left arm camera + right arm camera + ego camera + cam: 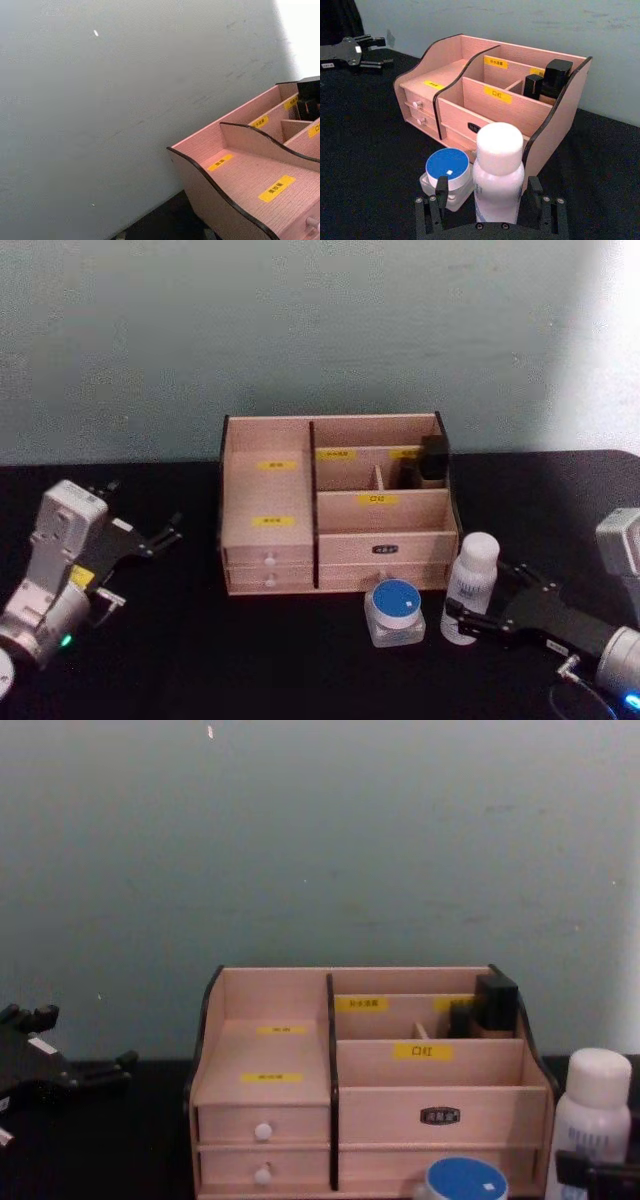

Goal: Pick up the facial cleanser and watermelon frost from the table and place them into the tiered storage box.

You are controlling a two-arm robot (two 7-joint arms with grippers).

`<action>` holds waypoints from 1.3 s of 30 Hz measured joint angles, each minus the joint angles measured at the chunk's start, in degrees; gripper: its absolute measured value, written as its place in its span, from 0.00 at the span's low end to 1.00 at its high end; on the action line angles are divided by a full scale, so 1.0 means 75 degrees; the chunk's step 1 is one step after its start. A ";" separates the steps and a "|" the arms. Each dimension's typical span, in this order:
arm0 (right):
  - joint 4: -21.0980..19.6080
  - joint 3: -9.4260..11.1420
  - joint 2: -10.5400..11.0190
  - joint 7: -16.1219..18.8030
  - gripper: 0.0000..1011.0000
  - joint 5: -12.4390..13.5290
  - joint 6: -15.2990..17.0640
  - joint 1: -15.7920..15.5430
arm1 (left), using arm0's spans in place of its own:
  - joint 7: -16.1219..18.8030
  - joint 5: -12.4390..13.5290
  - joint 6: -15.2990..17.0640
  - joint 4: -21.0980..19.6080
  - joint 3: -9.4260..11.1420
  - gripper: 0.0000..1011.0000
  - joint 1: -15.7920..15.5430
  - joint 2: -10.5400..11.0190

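Observation:
A white bottle with a white cap, apparently the facial cleanser, stands on the black table by the tiered storage box's front right corner. A clear jar with a blue lid, possibly the watermelon frost, sits just left of it. My right gripper is open, with one finger on each side of the bottle's lower body and one finger close to the jar. Off to the far left rests my left gripper, open and holding nothing.
Black containers stand in the box's back right compartment. The left stepped compartments hold nothing. A grey-green wall rises right behind the box. Bare black tabletop lies between the left gripper and the box.

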 joint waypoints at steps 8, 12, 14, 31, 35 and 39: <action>0.0219 -0.0103 -0.0157 0.0065 0.99 -0.0079 0.0028 0.0217 | 0.0000 0.0000 0.0000 0.0000 0.0000 0.99 0.0000 0.0000; 0.0286 -0.0144 -0.0207 0.0099 0.99 -0.0101 0.0049 0.0290 | 0.0000 0.0000 0.0000 0.0000 0.0000 0.99 0.0000 0.0000; 0.0320 -0.0165 -0.0229 0.0115 0.99 -0.0115 0.0052 0.0320 | 0.0000 0.0000 0.0000 0.0000 0.0000 0.99 0.0000 0.0000; 0.0335 -0.0182 -0.0239 0.0117 0.96 -0.0156 0.0050 0.0347 | 0.0000 0.0000 0.0000 0.0000 0.0000 0.99 0.0000 0.0000; 0.0333 -0.0178 -0.0238 0.0115 0.87 -0.0151 0.0047 0.0343 | 0.0000 0.0000 0.0000 0.0000 0.0000 0.99 0.0000 0.0000; 0.0332 -0.0175 -0.0238 0.0113 0.76 -0.0148 0.0045 0.0341 | -0.0001 0.0000 0.0000 0.0000 0.0000 0.99 0.0000 0.0000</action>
